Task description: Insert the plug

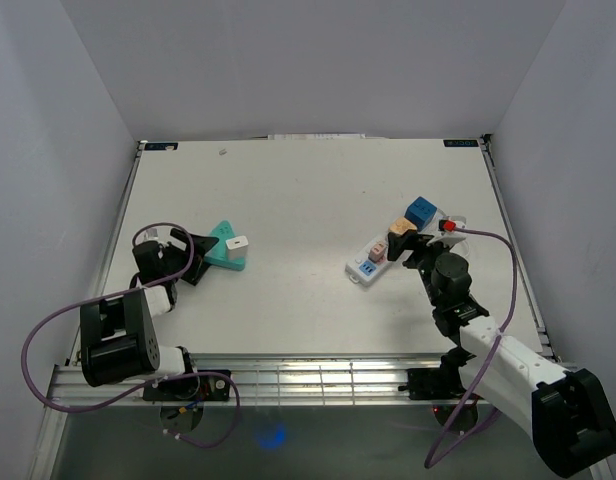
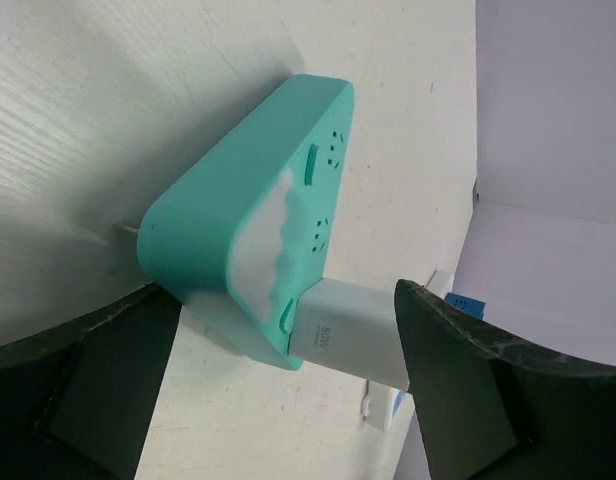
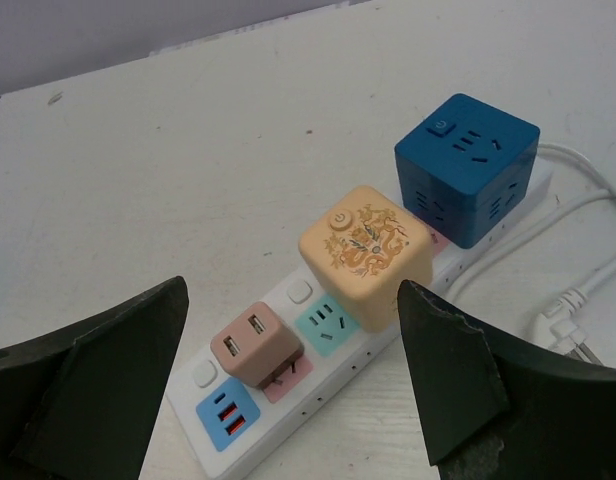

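Observation:
A teal triangular socket block lies on the white table, with a white charger plug seated in its side; both show in the top view, the block at the left and the plug. My left gripper is open, its jaws flanking the block and plug, and the right finger is at the plug's outer end. It sits just left of the block in the top view. My right gripper is open above a white power strip.
The strip carries a blue cube, a peach cube and a small pink USB adapter. White cables run off to the right. Walls enclose the table.

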